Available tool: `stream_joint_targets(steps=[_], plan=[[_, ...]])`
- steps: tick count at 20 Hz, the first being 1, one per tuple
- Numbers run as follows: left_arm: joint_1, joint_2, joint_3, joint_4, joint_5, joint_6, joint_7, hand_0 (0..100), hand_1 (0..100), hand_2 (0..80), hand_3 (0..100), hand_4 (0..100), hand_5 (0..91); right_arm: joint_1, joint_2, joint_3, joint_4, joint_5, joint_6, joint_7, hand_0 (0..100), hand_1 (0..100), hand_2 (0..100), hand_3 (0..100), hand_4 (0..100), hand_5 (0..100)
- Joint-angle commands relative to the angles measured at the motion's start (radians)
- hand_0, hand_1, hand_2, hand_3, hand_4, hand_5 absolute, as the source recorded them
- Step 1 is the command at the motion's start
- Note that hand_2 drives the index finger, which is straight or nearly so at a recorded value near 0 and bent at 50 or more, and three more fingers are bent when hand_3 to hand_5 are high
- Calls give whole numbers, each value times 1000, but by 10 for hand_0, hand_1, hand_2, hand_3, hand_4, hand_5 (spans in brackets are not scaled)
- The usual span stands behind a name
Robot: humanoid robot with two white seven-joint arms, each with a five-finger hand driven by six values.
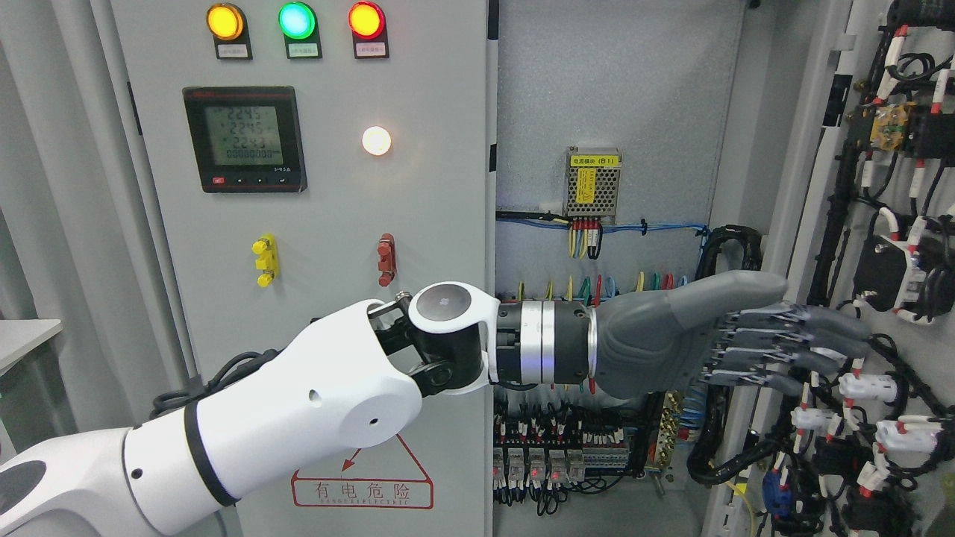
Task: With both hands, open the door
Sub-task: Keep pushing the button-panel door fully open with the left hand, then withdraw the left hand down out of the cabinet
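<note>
Nearest the camera, the white left arm (246, 418) enters from about 8 o'clock and reaches across toward 3 o'clock, its black-and-silver wrist (545, 343) crossing the edge of the closed left door (328, 239). Beyond the wrist, the grey left hand (716, 332) is stretched out flat, fingers (806, 335) extended together and pointing toward 3 o'clock, thumb lying along the top; they clasp nothing, though the fingertips lie against or just before the inner face of the swung-open right door (888, 224) (contact cannot be told for certain). That door stands at 3 o'clock, turned well outward, its inside packed with black wiring and white-tagged connectors.

Farther back, the open cabinet interior (619, 112) shows at 12 to 1 o'clock, with a small meshed power supply (593, 184) bearing a yellow label, coloured wires beneath it, and rows of terminal blocks (552, 462) toward 6 o'clock.

On the left door, toward 11 o'clock, sit three lit lamps, amber (224, 22), green (296, 20) and red (366, 20), above a digital meter (245, 139) and a glowing white lamp (376, 141). A red warning triangle (362, 477) sits low on the door.
</note>
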Motion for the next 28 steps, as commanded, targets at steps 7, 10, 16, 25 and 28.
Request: stream_joint_targets(steps=[7,10,16,25,28], plan=[[774,280,255,-217,-526,3,18,296,0,28,27,38,0,-12,-5,0,0,0,0,2,218,0,0,0,0,0],[945,289,294,-208,-661,0,18,296,0,27,28,38,0,-12,-5,0,0,0,0,2,219,0,0,0,0,0],[1305,259,430,22,-929,-6,18,296,0,28,27,37,0,-12,-5,0,-2,0,0,3,219,0,0,0,0,0],[1470,-196,792,1096,-940,-106,21,296,0,27,28,38,0,228,-20,-2,-606,-2,-66,0,219,0,0,0,0,0],[1381,-291,939,1438,-942,-137,19,296,0,28,27,38,0,288,-38,5,-871,-3,-68,2,219,0,0,0,0,0]])
